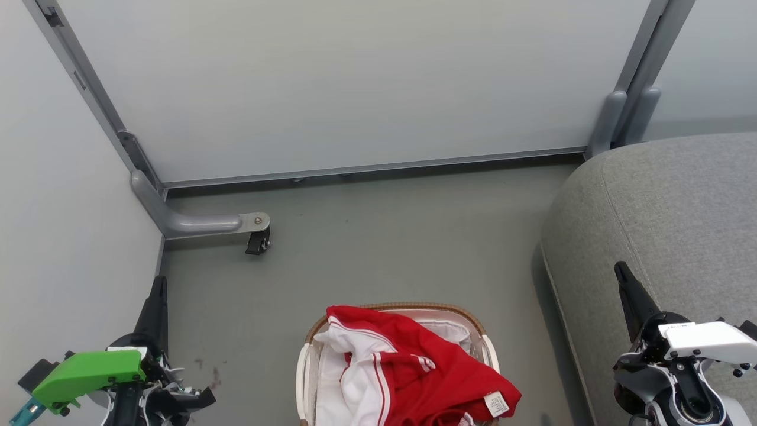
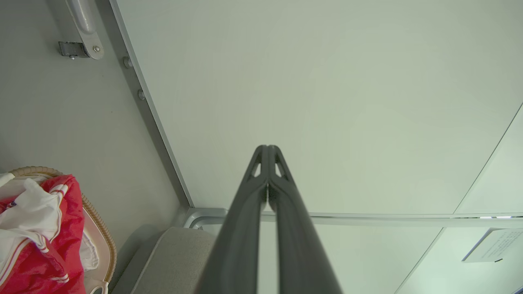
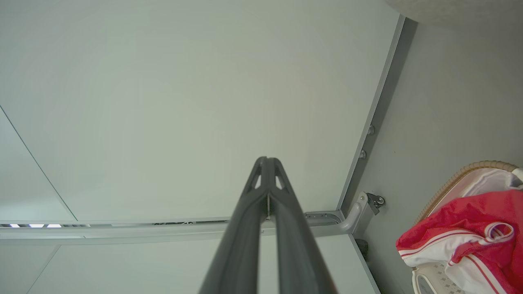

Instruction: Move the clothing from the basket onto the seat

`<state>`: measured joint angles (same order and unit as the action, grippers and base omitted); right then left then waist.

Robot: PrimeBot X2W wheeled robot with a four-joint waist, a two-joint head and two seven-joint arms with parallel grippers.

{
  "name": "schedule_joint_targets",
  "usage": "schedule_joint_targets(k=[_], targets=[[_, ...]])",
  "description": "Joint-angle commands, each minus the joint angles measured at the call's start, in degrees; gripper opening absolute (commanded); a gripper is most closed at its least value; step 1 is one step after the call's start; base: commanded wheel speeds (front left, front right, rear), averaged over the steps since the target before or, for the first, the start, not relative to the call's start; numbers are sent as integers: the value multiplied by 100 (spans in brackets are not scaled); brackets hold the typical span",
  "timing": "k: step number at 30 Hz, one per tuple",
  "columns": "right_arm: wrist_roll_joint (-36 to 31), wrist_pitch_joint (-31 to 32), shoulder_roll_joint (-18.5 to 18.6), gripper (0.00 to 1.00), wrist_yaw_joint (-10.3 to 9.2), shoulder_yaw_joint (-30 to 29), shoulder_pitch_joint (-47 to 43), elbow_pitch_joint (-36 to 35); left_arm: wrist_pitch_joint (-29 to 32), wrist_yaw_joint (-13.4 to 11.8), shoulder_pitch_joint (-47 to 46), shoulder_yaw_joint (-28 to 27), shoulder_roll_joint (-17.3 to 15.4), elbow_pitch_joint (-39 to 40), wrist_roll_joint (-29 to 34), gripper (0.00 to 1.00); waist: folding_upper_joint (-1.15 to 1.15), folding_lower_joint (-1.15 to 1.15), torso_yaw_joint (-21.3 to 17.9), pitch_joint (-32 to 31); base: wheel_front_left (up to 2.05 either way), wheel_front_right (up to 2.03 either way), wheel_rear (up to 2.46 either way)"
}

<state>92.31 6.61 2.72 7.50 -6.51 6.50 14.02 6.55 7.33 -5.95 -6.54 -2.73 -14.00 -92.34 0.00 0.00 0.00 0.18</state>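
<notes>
Grey floor under the basket, the seat, a partition caster.

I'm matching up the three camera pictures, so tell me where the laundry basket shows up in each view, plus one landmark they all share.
Head view: the basket is at bottom centre, cut by the lower edge.
Left wrist view: basket in the lower left corner.
Right wrist view: basket in the lower right corner.
Shared landmark: the partition's castor foot, left of centre in the head view, upper left in the left wrist view, right of centre in the right wrist view.
</notes>
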Motion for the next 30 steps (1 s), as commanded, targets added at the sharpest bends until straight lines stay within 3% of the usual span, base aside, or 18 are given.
schedule_joint_targets(k=[1,23,24,30], targets=[[21,2,33,0,-1,-7,-66,-13,12,36,-56,-9,-30,3,-16,0,0,0,0,0,0,0,0],[20,2,33,0,-1,-7,-67,-13,12,36,-56,-9,-30,4,-16,0,0,0,0,0,0,0,0],[20,2,33,100,-2,-7,-67,-13,12,36,-56,-9,-30,4,-16,100,0,0,0,0,0,0,0],[-20,-38,-69,100,-2,42,-97,210,-43,-12,158,76,35,-209,17,100,0,0,0,1,0,0,0]])
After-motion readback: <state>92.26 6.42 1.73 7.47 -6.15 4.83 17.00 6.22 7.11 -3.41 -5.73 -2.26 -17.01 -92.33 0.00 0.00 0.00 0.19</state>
